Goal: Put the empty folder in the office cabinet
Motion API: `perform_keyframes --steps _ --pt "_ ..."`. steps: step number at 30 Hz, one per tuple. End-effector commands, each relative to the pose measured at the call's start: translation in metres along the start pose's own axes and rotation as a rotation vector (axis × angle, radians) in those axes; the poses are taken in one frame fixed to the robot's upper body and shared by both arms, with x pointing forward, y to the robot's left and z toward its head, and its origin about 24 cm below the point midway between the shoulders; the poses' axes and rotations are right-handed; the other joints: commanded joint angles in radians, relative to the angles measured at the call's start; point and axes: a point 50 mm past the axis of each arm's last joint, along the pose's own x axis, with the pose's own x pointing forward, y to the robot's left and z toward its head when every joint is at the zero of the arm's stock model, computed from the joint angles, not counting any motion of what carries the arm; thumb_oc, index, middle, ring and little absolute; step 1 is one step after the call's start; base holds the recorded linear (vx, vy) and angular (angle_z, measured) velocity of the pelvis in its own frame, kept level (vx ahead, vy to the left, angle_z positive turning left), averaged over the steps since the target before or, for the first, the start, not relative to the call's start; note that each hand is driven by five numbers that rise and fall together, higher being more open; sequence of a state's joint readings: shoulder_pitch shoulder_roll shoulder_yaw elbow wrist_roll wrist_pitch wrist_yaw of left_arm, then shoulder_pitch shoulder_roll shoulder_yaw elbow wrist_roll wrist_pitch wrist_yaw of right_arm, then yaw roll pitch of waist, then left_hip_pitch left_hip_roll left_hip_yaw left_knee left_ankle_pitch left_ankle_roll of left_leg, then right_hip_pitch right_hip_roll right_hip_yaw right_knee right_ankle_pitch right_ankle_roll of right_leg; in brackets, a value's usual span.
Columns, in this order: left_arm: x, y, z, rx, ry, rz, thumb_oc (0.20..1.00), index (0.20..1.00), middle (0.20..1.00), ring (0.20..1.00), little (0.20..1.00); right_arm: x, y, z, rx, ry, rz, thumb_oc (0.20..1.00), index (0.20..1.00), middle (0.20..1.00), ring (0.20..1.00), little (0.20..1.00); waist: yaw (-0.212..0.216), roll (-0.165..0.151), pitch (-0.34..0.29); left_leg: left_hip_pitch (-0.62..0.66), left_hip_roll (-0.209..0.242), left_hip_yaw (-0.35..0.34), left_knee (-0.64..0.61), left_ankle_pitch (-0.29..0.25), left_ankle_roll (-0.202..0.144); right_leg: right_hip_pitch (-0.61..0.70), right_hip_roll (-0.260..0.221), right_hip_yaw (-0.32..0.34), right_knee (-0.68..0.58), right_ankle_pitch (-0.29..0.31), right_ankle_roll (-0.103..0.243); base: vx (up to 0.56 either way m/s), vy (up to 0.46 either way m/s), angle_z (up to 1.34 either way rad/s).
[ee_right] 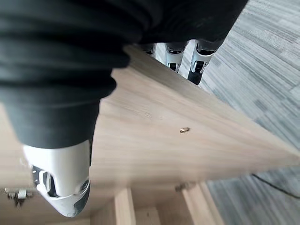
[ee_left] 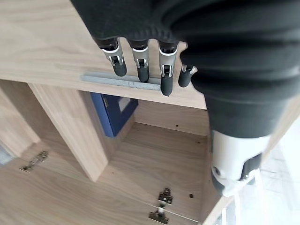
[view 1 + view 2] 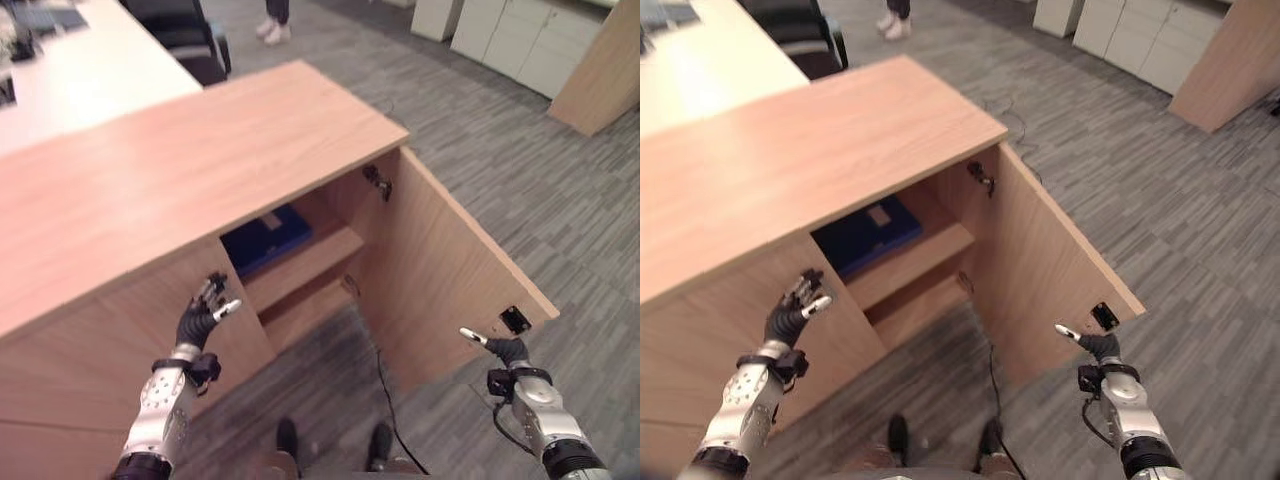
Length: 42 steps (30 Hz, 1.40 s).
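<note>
Nearest you, your left hand [image 3: 203, 312] hovers in front of the closed left door [image 3: 120, 330] of the office cabinet [image 3: 190, 165]. Its fingers [image 2: 140, 65] are straight and relaxed, pointing at the door's edge, and they hold nothing. You can see the thumb [image 2: 234, 173] standing apart from them in the left wrist view.

Your right hand [image 3: 498, 346] is at the outer edge of the open right door [image 3: 440, 270], high on that door, close to a dark lock plate [image 3: 514, 319]. Its fingers [image 1: 199, 61] reach straight past the door's edge and nothing is in its grasp; you cannot tell whether they touch the wood.

Between the two hands the cabinet stands open. The blue folder [image 3: 265, 238] already lies on the upper shelf [image 3: 305, 262] inside, towards the left side of the opening, apart from both hands. In the left wrist view the folder [image 2: 112, 112] sits just beside the inner divider panel [image 2: 70, 131]. A hinge [image 3: 378, 181] is fixed high on the inside of the open door.

Further off, the cabinet's wooden top runs back beside a pale tabletop [image 3: 90, 70]. A dark office chair [image 3: 185, 35] stands behind it on the grey carpet [image 3: 520, 170]. A person's shoes [image 3: 272, 30] show at the far edge, and pale cupboards [image 3: 520, 35] line the far right.
</note>
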State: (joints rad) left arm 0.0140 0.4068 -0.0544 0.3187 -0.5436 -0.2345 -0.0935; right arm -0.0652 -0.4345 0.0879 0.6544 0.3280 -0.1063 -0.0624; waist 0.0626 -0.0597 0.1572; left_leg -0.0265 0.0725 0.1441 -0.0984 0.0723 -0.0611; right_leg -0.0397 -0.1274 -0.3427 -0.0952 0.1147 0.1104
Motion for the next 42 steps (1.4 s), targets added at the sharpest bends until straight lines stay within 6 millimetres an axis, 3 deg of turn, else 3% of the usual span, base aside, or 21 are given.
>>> perform_keyframes --steps 1,10,13,16,24,25,32,34,37,38,42 --pt "0.0 -0.039 -0.038 -0.007 0.19 -0.146 1.0 1.0 1.0 1.0 1.0 0.01 0.069 0.058 -0.075 -0.229 0.283 1.0 1.0 1.0 1.0 1.0 -0.004 0.015 0.018 0.043 0.005 -0.045 0.023 -0.018 -0.014 0.137 -0.009 -0.028 0.015 -0.105 0.046 0.02 0.019 -0.04" --pt "-0.012 -0.028 -0.048 -0.002 0.227 -0.095 1.0 1.0 1.0 1.0 1.0 -0.014 0.101 0.06 -0.061 -0.291 0.458 1.0 1.0 1.0 1.0 1.0 -0.004 0.009 -0.008 0.068 0.006 -0.045 0.019 -0.025 -0.018 0.156 -0.005 -0.025 0.013 -0.112 0.042 0.01 0.011 0.01" --pt "-0.016 -0.025 -0.053 -0.012 0.243 -0.069 1.0 1.0 1.0 1.0 1.0 -0.024 0.124 0.079 -0.122 -0.385 0.584 1.0 1.0 1.0 1.0 1.0 0.01 0.01 -0.018 0.072 0.009 -0.049 0.018 -0.022 -0.021 0.16 -0.007 -0.026 0.009 -0.109 0.042 -0.01 0.01 0.08" --pt "-0.018 -0.024 -0.055 -0.011 0.248 -0.061 1.0 1.0 1.0 1.0 1.0 -0.028 0.133 0.092 -0.157 -0.438 0.632 1.0 1.0 1.0 1.0 1.0 0.021 0.011 -0.022 0.072 0.009 -0.053 0.018 -0.02 -0.023 0.162 -0.008 -0.028 0.008 -0.109 0.042 -0.01 0.0 0.05" --pt "-0.02 -0.024 -0.055 -0.018 0.245 -0.056 1.0 1.0 1.0 1.0 1.0 -0.029 0.153 0.116 -0.187 -0.519 0.69 1.0 1.0 1.0 1.0 1.0 0.073 0.017 -0.041 0.061 0.014 -0.088 0.017 -0.003 -0.041 0.179 -0.005 -0.068 0.008 -0.119 0.037 0.0 -0.025 0.21" --pt "-0.02 -0.023 -0.054 -0.016 0.242 -0.054 1.0 1.0 1.0 1.0 1.0 -0.028 0.158 0.126 -0.169 -0.542 0.692 1.0 1.0 1.0 1.0 1.0 0.103 0.017 -0.043 0.053 0.018 -0.109 0.018 0.007 -0.052 0.187 0.001 -0.095 0.008 -0.125 0.032 -0.01 -0.071 0.5" --pt "-0.016 -0.022 -0.045 -0.017 0.207 -0.059 1.0 1.0 1.0 1.0 1.0 -0.02 0.165 0.158 -0.142 -0.623 0.655 1.0 1.0 1.0 1.0 1.0 0.184 0.018 -0.027 -0.001 0.034 -0.167 0.057 0.031 -0.093 0.208 0.008 -0.178 0.008 -0.146 0.022 -0.03 -0.05 0.41" --pt "-0.012 -0.027 -0.042 -0.027 0.193 -0.075 1.0 1.0 1.0 1.0 1.0 -0.017 0.159 0.165 -0.135 -0.639 0.616 1.0 1.0 1.0 1.0 1.0 0.193 0.015 0.001 -0.075 0.051 -0.121 0.155 0.031 -0.095 0.211 -0.008 -0.215 0.008 -0.143 0.02 -0.15 0.018 0.51" --pt "-0.007 -0.034 -0.039 -0.034 0.184 -0.103 1.0 1.0 1.0 1.0 1.0 -0.009 0.148 0.17 -0.149 -0.636 0.55 1.0 1.0 1.0 1.0 1.0 0.149 0.004 -0.007 -0.086 0.162 0.157 0.245 -0.005 -0.072 0.219 -0.016 -0.278 0.01 -0.166 0.008 -0.1 0.038 1.4" --pt "-0.006 -0.035 -0.036 -0.034 0.175 -0.111 1.0 1.0 1.0 1.0 1.0 -0.005 0.145 0.171 -0.143 -0.627 0.53 1.0 1.0 1.0 1.0 1.0 0.142 0.003 -0.014 -0.073 0.186 0.211 0.271 -0.024 -0.067 0.22 -0.021 -0.307 0.012 -0.165 0.002 -0.14 0.076 1.4" --pt "-0.012 -0.035 -0.039 -0.022 0.193 -0.135 1.0 1.0 1.0 1.0 1.0 0.005 0.128 0.166 -0.103 -0.576 0.443 1.0 1.0 1.0 1.0 1.0 0.136 0.015 -0.043 -0.034 0.15 0.225 0.22 -0.043 -0.061 0.244 -0.022 -0.354 0.02 -0.153 0.001 0.04 0.114 0.78"
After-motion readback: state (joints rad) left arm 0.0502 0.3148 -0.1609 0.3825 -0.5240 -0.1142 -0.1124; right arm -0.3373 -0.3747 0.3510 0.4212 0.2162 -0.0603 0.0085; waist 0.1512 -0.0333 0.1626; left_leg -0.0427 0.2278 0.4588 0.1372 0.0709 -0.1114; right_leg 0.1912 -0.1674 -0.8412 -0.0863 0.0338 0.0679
